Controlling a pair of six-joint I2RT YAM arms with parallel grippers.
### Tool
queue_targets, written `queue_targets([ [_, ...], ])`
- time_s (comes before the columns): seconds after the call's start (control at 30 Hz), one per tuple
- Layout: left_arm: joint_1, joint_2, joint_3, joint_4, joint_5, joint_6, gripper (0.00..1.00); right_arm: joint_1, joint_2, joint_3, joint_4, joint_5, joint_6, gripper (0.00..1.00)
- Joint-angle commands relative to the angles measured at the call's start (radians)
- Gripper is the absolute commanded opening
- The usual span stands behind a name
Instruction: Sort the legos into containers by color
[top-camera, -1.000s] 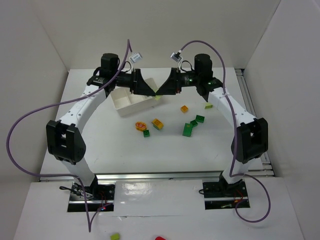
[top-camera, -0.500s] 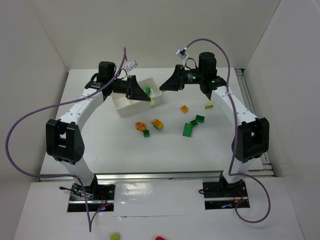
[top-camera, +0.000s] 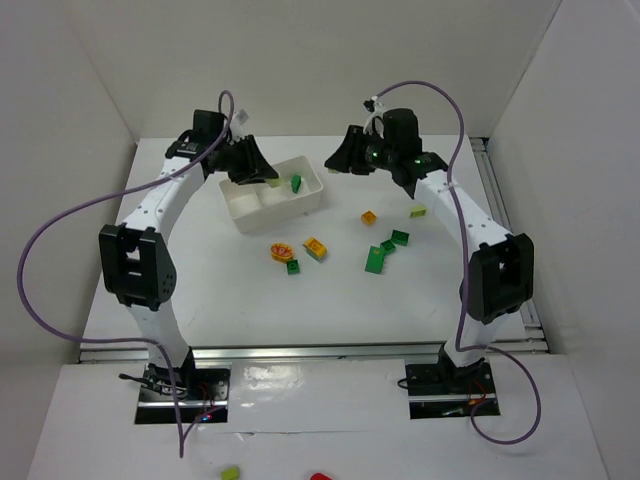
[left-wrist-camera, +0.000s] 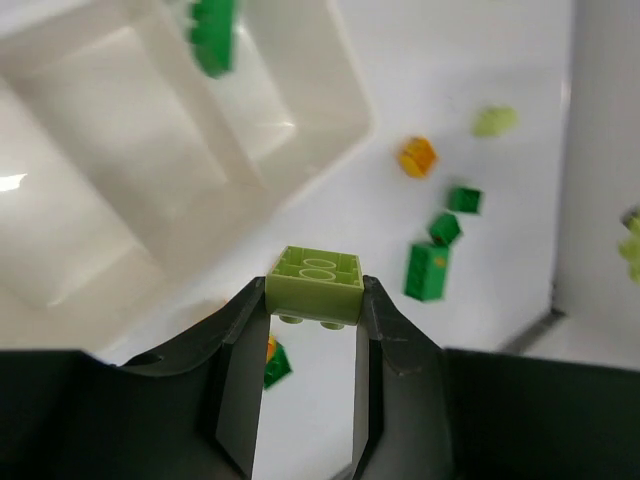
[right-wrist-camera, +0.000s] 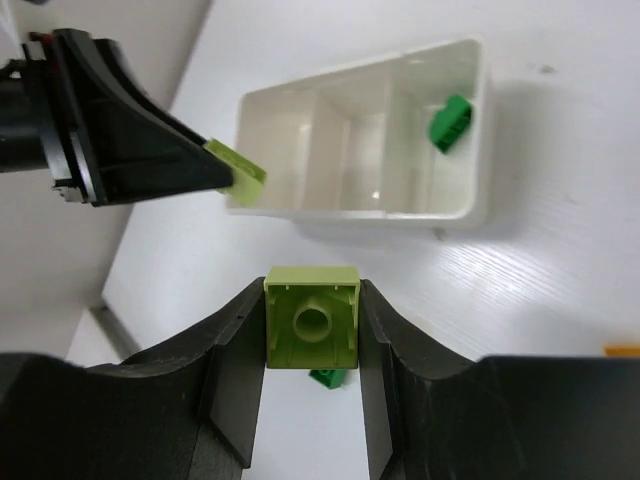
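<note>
The white tray (top-camera: 285, 213) lies at the back middle; it also shows in the left wrist view (left-wrist-camera: 310, 150) and the right wrist view (right-wrist-camera: 370, 222). A dark green lego (top-camera: 297, 183) lies in its right compartment; the other two look empty. My left gripper (top-camera: 270, 178) is shut on a lime lego (left-wrist-camera: 314, 285), held above the tray's middle. My right gripper (top-camera: 329, 165) is shut on another lime lego (right-wrist-camera: 311, 317), held above the table just right of the tray.
Loose legos lie in front of and right of the tray: an orange one (top-camera: 369, 217), a lime one (top-camera: 418, 211), dark green ones (top-camera: 400, 237) (top-camera: 374, 260) (top-camera: 293, 266), and orange-yellow ones (top-camera: 315, 246) (top-camera: 281, 251). White walls enclose the table.
The two grippers met tip to tip at the tray's right end, then drew apart. The left one swung back left over the tray; the right one pulled back right. Each now holds a lime lego.
</note>
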Motion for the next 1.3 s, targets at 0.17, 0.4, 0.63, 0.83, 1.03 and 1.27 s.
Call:
queue_targets([
  [0.17, -0.005, 0.222, 0.195, -0.105, -0.282, 0.013, 0.00, 0.049, -0.009, 0.012, -0.110, 0.257, -0.032, 0.26],
  [0.4, -0.014, 0.339, 0.342, -0.172, -0.302, 0.013, 0.53, 0.083, 0.035, 0.060, -0.119, 0.280, -0.042, 0.26],
  [0.63, -0.014, 0.227, 0.365, -0.244, -0.340, 0.042, 0.91, 0.163, 0.197, 0.250, -0.153, 0.314, -0.090, 0.26],
  [0.83, 0.017, 0.006, 0.292, -0.264, -0.488, 0.033, 0.98, 0.226, 0.419, 0.497, -0.188, 0.336, -0.134, 0.26],
  [1.03, 0.083, -0.147, 0.187, -0.275, -0.523, -0.008, 1.00, 0.256, 0.585, 0.646, -0.152, 0.326, -0.144, 0.29],
  [1.27, 0.113, -0.230, 0.072, -0.246, -0.581, -0.094, 1.00, 0.287, 0.728, 0.825, -0.157, 0.277, -0.153, 0.57],
])
